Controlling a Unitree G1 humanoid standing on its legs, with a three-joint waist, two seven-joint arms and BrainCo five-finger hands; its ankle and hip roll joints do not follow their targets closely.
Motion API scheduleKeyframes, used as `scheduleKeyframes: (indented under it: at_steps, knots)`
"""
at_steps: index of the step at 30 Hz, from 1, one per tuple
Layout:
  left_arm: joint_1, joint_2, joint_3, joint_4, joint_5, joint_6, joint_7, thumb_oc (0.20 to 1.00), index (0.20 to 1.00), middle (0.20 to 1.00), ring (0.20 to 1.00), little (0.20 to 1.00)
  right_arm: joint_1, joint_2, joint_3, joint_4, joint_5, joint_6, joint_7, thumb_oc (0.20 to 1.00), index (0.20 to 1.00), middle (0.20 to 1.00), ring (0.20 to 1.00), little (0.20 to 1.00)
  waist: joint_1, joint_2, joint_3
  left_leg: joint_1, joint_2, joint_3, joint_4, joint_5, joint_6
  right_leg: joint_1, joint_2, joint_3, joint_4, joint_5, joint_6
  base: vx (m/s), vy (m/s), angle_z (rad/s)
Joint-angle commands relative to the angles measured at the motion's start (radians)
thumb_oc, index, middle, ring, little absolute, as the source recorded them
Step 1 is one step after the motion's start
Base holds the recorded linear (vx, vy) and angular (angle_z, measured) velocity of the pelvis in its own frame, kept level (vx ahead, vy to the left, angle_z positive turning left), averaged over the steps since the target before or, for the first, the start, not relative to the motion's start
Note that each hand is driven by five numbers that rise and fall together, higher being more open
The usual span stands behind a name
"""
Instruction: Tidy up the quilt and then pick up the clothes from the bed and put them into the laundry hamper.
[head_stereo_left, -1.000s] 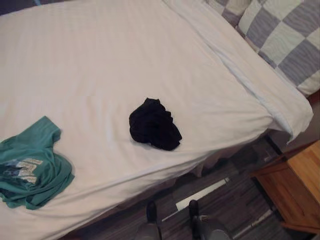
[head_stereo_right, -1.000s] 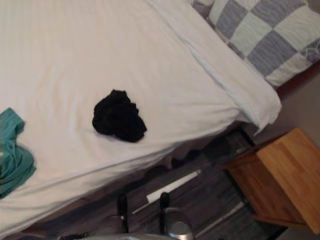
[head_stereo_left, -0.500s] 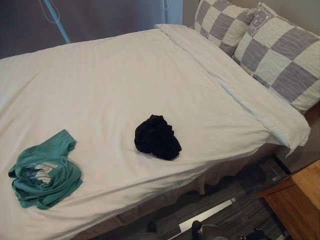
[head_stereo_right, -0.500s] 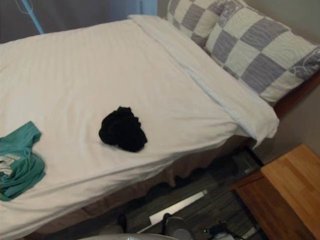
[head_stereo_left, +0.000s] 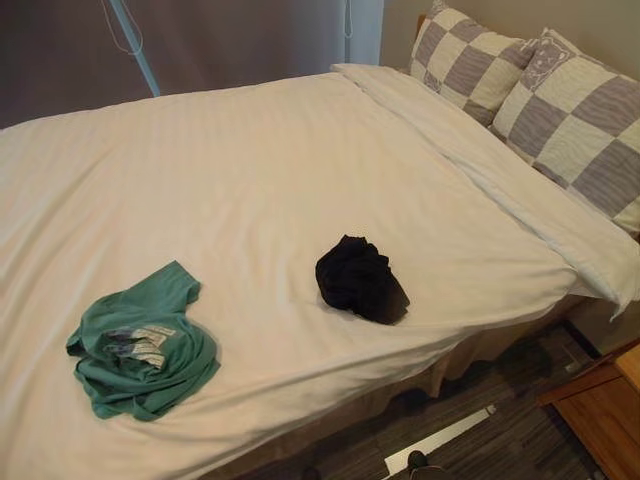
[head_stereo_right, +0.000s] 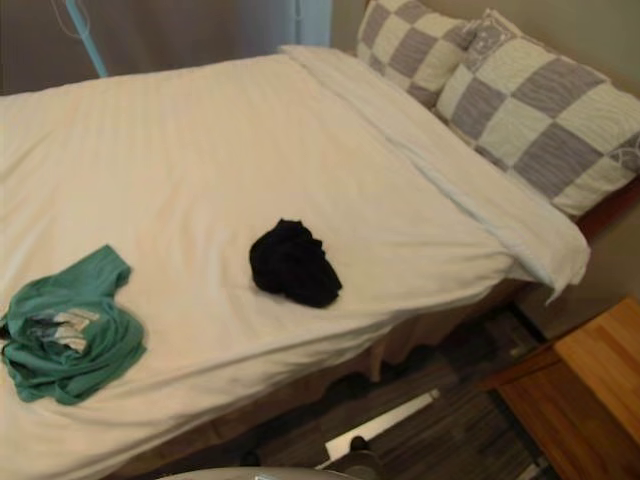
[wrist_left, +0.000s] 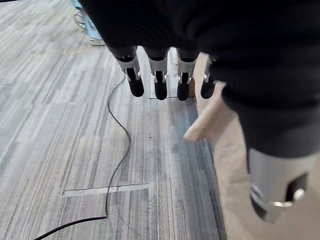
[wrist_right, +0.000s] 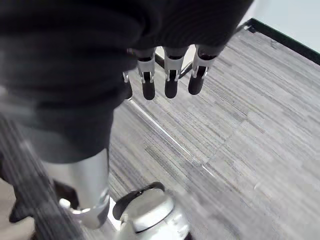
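Observation:
A white quilt (head_stereo_left: 280, 170) lies spread flat over the bed. On it, near the front edge, a crumpled black garment (head_stereo_left: 360, 282) rests by itself. A bunched green T-shirt (head_stereo_left: 140, 345) with a pale print lies further to the left, also near the front edge. My left hand (wrist_left: 160, 82) hangs beside the bed's beige skirt, above the grey floor, fingers straight and holding nothing. My right hand (wrist_right: 170, 80) hangs over the floor too, fingers relaxed and empty. Both hands are well away from the clothes.
Two grey-and-white checked pillows (head_stereo_left: 570, 110) lean at the head of the bed on the right. A wooden nightstand (head_stereo_right: 585, 385) stands by the bed's front right corner. A dark curtain and a light blue pole (head_stereo_left: 135, 50) are behind the bed.
The camera has lifted and swung, so more of the far bed, the pillows and the curtain show. The clothes and the quilt lie as before.

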Motion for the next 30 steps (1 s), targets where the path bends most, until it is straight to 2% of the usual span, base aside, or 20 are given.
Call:
scheduleKeyframes:
  at_steps: [1, 2, 3, 4, 5, 6, 7, 8, 10, 11, 12, 15, 17, 19, 20, 22, 25, 26, 29, 30]
  knots:
    - [-0.001, 0.049, 0.113, 0.015, -0.19, -0.12, 0.0, 1.0, 1.0, 1.0, 1.0, 1.0, -0.03, -0.076, -0.107, 0.023, 0.211, -0.033, -0.015, 1.0, 1.0, 1.0, 1.0, 1.0, -0.015, 0.003, 0.021, -0.024, 0.032, 0.009, -0.004, 0.033, -0.027, -0.027, 0.059, 0.0, -0.04, 0.108, -0.033, 0.0, 0.098, -0.04]
    - [0.003, 0.067, 0.147, 0.002, -0.182, -0.143, 0.0, 1.0, 1.0, 1.0, 1.0, 1.0, -0.022, -0.09, -0.149, 0.014, 0.261, -0.044, -0.019, 1.0, 1.0, 1.0, 1.0, 1.0, -0.014, -0.001, 0.016, -0.021, 0.029, 0.012, -0.004, 0.027, -0.023, -0.024, 0.056, 0.005, -0.041, 0.107, -0.03, 0.0, 0.109, -0.04]
    - [0.004, 0.105, 0.193, -0.032, -0.098, -0.195, 0.056, 1.0, 1.0, 1.0, 1.0, 1.0, -0.005, -0.128, -0.25, -0.007, 0.324, -0.084, -0.037, 1.0, 1.0, 1.0, 1.0, 1.0, -0.011, -0.012, 0.007, -0.018, 0.027, 0.013, -0.004, 0.023, -0.018, -0.023, 0.051, 0.008, -0.037, 0.107, -0.02, 0.0, 0.087, -0.02]
    - [0.001, 0.133, 0.216, -0.067, -0.037, -0.216, 0.105, 1.0, 1.0, 1.0, 1.0, 1.0, 0.007, -0.162, -0.298, -0.025, 0.337, -0.114, -0.042, 1.0, 1.0, 1.0, 1.0, 1.0, -0.008, -0.019, 0.003, -0.016, 0.026, 0.008, -0.004, 0.019, -0.017, -0.023, 0.048, 0.009, -0.034, 0.107, -0.014, 0.0, 0.054, 0.02]
    - [0.001, 0.134, 0.218, -0.072, -0.027, -0.223, 0.114, 1.0, 1.0, 1.0, 1.0, 1.0, 0.008, -0.165, -0.302, -0.026, 0.338, -0.12, -0.041, 1.0, 1.0, 1.0, 1.0, 1.0, -0.008, -0.02, 0.003, -0.015, 0.026, 0.007, -0.004, 0.018, -0.016, -0.023, 0.048, 0.009, -0.034, 0.107, -0.013, -0.01, 0.02, 0.06]
    - [0.001, 0.166, 0.238, -0.128, 0.008, -0.234, 0.155, 1.0, 1.0, 1.0, 1.0, 1.0, 0.018, -0.206, -0.341, -0.06, 0.292, -0.168, -0.063, 1.0, 1.0, 1.0, 1.0, 1.0, -0.002, -0.027, 0.001, -0.014, 0.024, -0.001, -0.004, 0.015, -0.016, -0.019, 0.045, 0.008, -0.036, 0.109, -0.009, -0.01, 0.01, 0.07]
    - [0.002, 0.182, 0.246, -0.174, 0.029, -0.232, 0.183, 1.0, 1.0, 1.0, 1.0, 1.0, 0.023, -0.237, -0.358, -0.096, 0.273, -0.168, -0.076, 1.0, 1.0, 1.0, 1.0, 1.0, 0.002, -0.031, 0.001, -0.013, 0.022, -0.007, -0.004, 0.013, -0.016, -0.016, 0.044, 0.007, -0.038, 0.111, -0.007, -0.02, 0.009, 0.08]
    - [0.005, 0.208, 0.265, -0.265, 0.074, -0.239, 0.225, 1.0, 1.0, 1.0, 1.0, 1.0, 0.032, -0.289, -0.385, -0.177, 0.232, -0.195, -0.107, 1.0, 1.0, 1.0, 1.0, 1.0, 0.01, -0.039, 0.001, -0.013, 0.021, -0.017, -0.004, 0.01, -0.016, -0.013, 0.041, 0.004, -0.042, 0.116, -0.005, -0.03, -0.016, 0.1]
    - [0.011, 0.258, 0.288, -0.46, 0.122, -0.209, 0.292, 1.0, 1.0, 1.0, 1.0, 1.0, 0.042, -0.381, -0.443, -0.374, 0.182, -0.197, -0.158, 1.0, 1.0, 1.0, 1.0, 1.0, 0.024, -0.054, 0.001, -0.019, 0.022, -0.03, -0.004, 0.008, -0.018, -0.011, 0.038, -0.007, -0.05, 0.122, -0.002, -0.05, -0.041, 0.14]
    - [0.015, 0.282, 0.299, -0.546, 0.129, -0.183, 0.306, 1.0, 1.0, 1.0, 1.0, 1.0, 0.041, -0.418, -0.451, -0.49, 0.169, -0.175, -0.191, 1.0, 1.0, 1.0, 1.0, 1.0, 0.029, -0.06, -0.001, -0.025, 0.021, -0.039, -0.004, 0.009, -0.019, -0.012, 0.038, -0.013, -0.051, 0.123, -0.004, -0.1, -0.04, 0.06]
    - [0.021, 0.309, 0.323, -0.678, 0.153, -0.133, 0.324, 1.0, 1.0, 1.0, 1.0, 1.0, 0.034, -0.451, -0.453, -0.684, 0.124, -0.116, -0.259, 1.0, 1.0, 1.0, 1.0, 1.0, 0.034, -0.067, 0.001, -0.034, 0.018, -0.046, -0.004, 0.017, -0.019, -0.017, 0.037, -0.02, -0.053, 0.129, -0.008, -0.08, -0.021, 0.11]
    - [0.043, 0.347, 0.366, -0.916, 0.233, -0.089, 0.32, 1.0, 1.0, 1.0, 1.0, 1.0, -0.009, -0.501, -0.47, -1.006, -0.042, -0.052, -0.233, 1.0, 1.0, 1.0, 1.0, 1.0, 0.047, -0.07, -0.007, -0.043, 0.01, -0.064, -0.004, 0.016, -0.015, -0.015, 0.034, -0.034, -0.065, 0.126, -0.012, -0.02, 0.017, 0.28]
    - [0.049, 0.367, 0.393, -1.158, 0.297, 0.015, 0.314, 1.0, 1.0, 1.0, 1.0, 1.0, -0.07, -0.524, -0.43, -1.251, -0.164, 0.029, -0.168, 1.0, 1.0, 1.0, 1.0, 1.0, 0.066, -0.07, -0.013, -0.044, 0.003, -0.081, -0.004, 0.014, -0.013, -0.007, 0.031, -0.041, -0.074, 0.122, -0.015, 0.03, 0.028, 0.22]
    - [0.052, 0.366, 0.398, -1.229, 0.324, 0.024, 0.3, 1.0, 1.0, 1.0, 1.0, 1.0, -0.113, -0.538, -0.385, -1.303, -0.235, 0.039, -0.132, 1.0, 1.0, 1.0, 1.0, 1.0, 0.076, -0.072, -0.014, -0.043, -0.002, -0.091, -0.004, 0.012, -0.012, 0.0, 0.029, -0.045, -0.078, 0.12, -0.017, 0.03, 0.022, 0.15]
    - [0.048, 0.369, 0.395, -1.283, 0.339, 0.035, 0.286, 1.0, 1.0, 1.0, 1.0, 1.0, -0.153, -0.546, -0.349, -1.334, -0.261, 0.045, -0.082, 1.0, 1.0, 1.0, 1.0, 1.0, 0.09, -0.074, -0.014, -0.043, -0.006, -0.098, -0.004, 0.011, -0.012, 0.005, 0.028, -0.051, -0.082, 0.119, -0.018, 0.03, 0.013, 0.1]
    - [0.034, 0.358, 0.384, -1.405, 0.374, 0.088, 0.229, 1.0, 1.0, 1.0, 1.0, 1.0, -0.245, -0.579, -0.236, -1.425, -0.314, 0.121, -0.033, 1.0, 1.0, 1.0, 1.0, 1.0, 0.121, -0.08, -0.008, -0.04, -0.013, -0.106, -0.004, 0.009, -0.012, 0.02, 0.019, -0.07, -0.092, 0.12, -0.018, 0.03, 0.006, 0.11]
    - [0.026, 0.362, 0.368, -1.484, 0.388, 0.108, 0.172, 1.0, 1.0, 1.0, 1.0, 1.0, -0.341, -0.579, -0.141, -1.461, -0.334, 0.166, 0.0, 1.0, 1.0, 1.0, 1.0, 1.0, 0.147, -0.084, -0.002, -0.035, -0.017, -0.115, -0.004, 0.006, -0.013, 0.033, 0.012, -0.092, -0.095, 0.119, -0.015, 0.0, -0.004, 0.28]
    - [0.008, 0.368, 0.347, -1.505, 0.391, 0.123, 0.138, 1.0, 1.0, 1.0, 1.0, 1.0, -0.404, -0.567, -0.07, -1.46, -0.373, 0.196, -0.017, 1.0, 1.0, 1.0, 1.0, 1.0, 0.16, -0.085, -0.001, -0.032, -0.018, -0.117, -0.004, 0.007, -0.013, 0.038, 0.009, -0.101, -0.094, 0.117, -0.013, -0.02, 0.007, 0.2]
    - [-0.016, 0.386, 0.323, -1.536, 0.383, 0.155, 0.1, 1.0, 1.0, 1.0, 1.0, 1.0, -0.487, -0.553, 0.005, -1.462, -0.362, 0.247, -0.007, 1.0, 1.0, 1.0, 1.0, 1.0, 0.176, -0.081, 0.003, -0.026, -0.021, -0.125, -0.004, 0.006, -0.01, 0.044, 0.006, -0.111, -0.087, 0.114, -0.012, -0.01, 0.008, 0.2]
    - [-0.022, 0.388, 0.317, -1.541, 0.391, 0.178, 0.047, 1.0, 1.0, 1.0, 1.0, 1.0, -0.515, -0.544, 0.035, -1.463, -0.372, 0.27, -0.008, 1.0, 1.0, 1.0, 1.0, 1.0, 0.184, -0.078, 0.004, -0.023, -0.024, -0.129, -0.004, 0.006, -0.009, 0.047, 0.003, -0.114, -0.083, 0.11, -0.011, 0.0, 0.007, 0.08]
